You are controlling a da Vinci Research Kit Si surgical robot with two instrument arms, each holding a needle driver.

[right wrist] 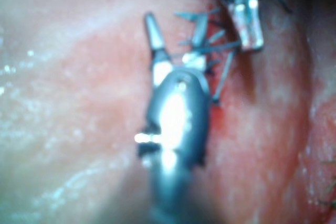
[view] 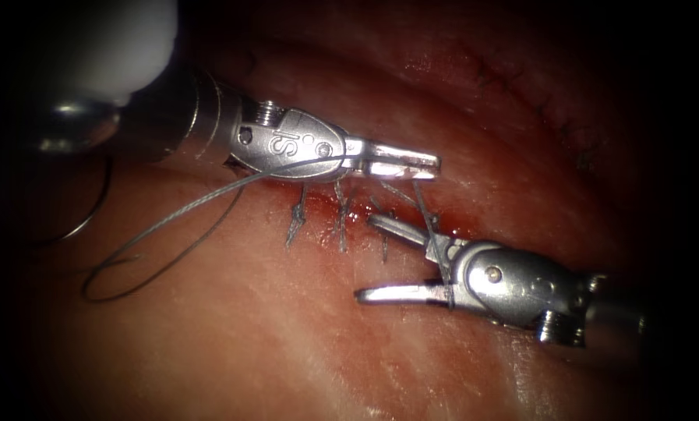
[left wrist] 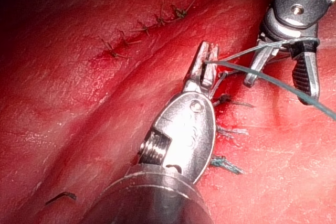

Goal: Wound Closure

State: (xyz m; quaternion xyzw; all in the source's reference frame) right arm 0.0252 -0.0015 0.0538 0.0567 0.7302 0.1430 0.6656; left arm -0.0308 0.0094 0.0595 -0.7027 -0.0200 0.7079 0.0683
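Left hand (view: 400, 162), jaws together and clamped on the thread (view: 209, 203), lies over the cut (view: 341, 204) in the tissue (view: 287, 335); the right hand (view: 380, 261), on the cut's right side, gapes wide with thread wound around its jaws near their hinge, likely a loop being formed for a knot. Glistening, ridged pork carries finished stitches (view: 298, 222) with frayed bluish tails, red fluid (view: 349, 214) pooled among them. Slack grey thread coils left, reaching the thin curved needle (view: 92, 210) lying free, not in tissue
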